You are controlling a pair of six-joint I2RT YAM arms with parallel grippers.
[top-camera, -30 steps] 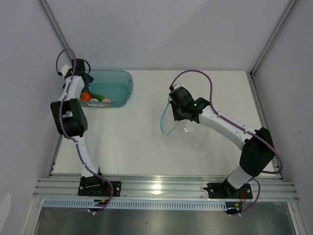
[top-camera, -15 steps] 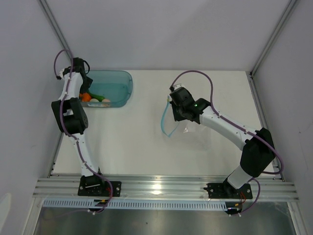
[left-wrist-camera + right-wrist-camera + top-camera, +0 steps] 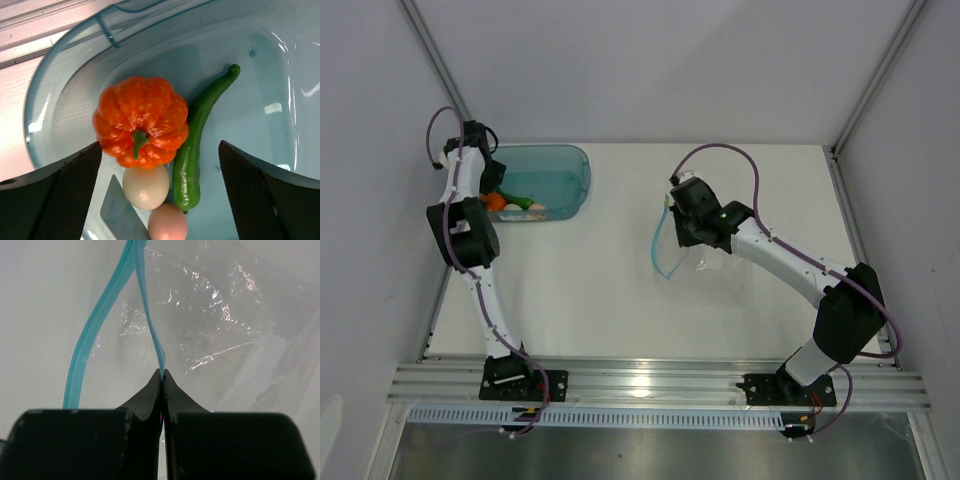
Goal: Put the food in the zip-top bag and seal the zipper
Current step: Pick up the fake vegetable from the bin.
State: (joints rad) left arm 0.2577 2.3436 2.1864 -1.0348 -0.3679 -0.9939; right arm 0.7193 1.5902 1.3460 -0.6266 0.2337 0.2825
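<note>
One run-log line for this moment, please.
left gripper open, over food in teal tub | right gripper shut on zipper | zip-top bag mouth open, empty

The toy pumpkin (image 3: 141, 127) is orange with a green stem; the chilli (image 3: 200, 145) is green and the egg (image 3: 146, 186) cream-white. The tub (image 3: 65, 90) is translucent teal. The clear bag (image 3: 210, 325) has a light-blue zipper (image 3: 95, 335).

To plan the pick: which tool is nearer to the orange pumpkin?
Left. The left tool hangs open above the pumpkin; the right tool is far across the table, shut on the blue strip.
</note>
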